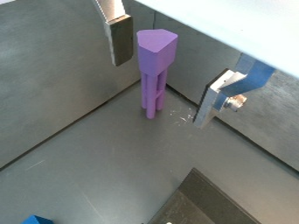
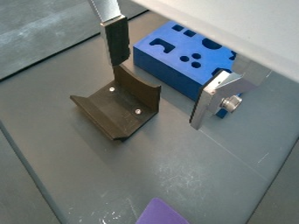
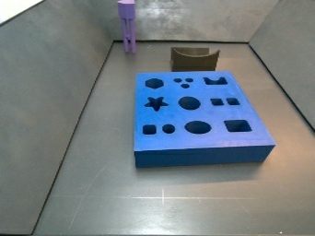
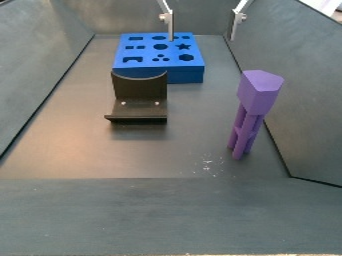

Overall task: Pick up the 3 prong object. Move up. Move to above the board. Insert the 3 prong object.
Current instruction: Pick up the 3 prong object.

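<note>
The pincer [image 1: 163, 77], hanging released high and to one side of the upright light-purple plastic three-pronged peg [image 1: 155, 72], is needing a sideways move over it, then a centred, vertical descent before clenching.

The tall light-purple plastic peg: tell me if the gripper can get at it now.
Probably yes. The peg stands upright on bare floor, nothing touching it, and the gripper hangs open higher up, off to one side.

From my seat, the gripper [image 4: 201, 12] is cut off above its fingers, the purple peg's [image 3: 125, 13] top is cropped, and the board [image 2: 177, 54] runs behind a finger.
</note>
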### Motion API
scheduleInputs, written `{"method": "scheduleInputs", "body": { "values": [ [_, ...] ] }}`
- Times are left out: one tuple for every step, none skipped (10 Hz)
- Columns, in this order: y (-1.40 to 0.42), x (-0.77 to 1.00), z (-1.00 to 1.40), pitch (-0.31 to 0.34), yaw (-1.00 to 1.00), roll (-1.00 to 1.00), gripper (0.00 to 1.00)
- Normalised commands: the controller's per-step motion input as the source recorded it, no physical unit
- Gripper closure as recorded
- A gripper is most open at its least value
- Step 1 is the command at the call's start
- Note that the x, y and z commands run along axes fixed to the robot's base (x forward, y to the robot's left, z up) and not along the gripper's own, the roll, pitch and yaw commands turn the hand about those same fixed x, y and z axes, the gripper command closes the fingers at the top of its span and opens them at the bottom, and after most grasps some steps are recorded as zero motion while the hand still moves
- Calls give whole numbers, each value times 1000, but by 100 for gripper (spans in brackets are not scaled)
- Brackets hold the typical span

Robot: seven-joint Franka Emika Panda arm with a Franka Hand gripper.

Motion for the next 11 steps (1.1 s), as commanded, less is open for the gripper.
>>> {"method": "scheduleInputs", "body": {
  "values": [
    [211, -340, 0, -74, -29, -59, 0],
    [454, -634, -29, -74, 0, -80, 0],
    [349, -1000, -11, -147, 0, -89, 0],
    [306, -1000, 0, -164, 0, -97, 0],
    [314, -1000, 0, -159, 43, -84, 0],
    [369, -840, -66, -130, 234, -29, 0],
    [500, -351, -194, -117, 471, 0, 0],
    [571, -200, -189, -61, 643, 0, 0],
    [449, -306, -200, 19, 463, 84, 0],
    [231, -371, -69, 0, 269, 0, 0],
    [134, 0, -31, 0, 197, 0, 0]
  ]
}}
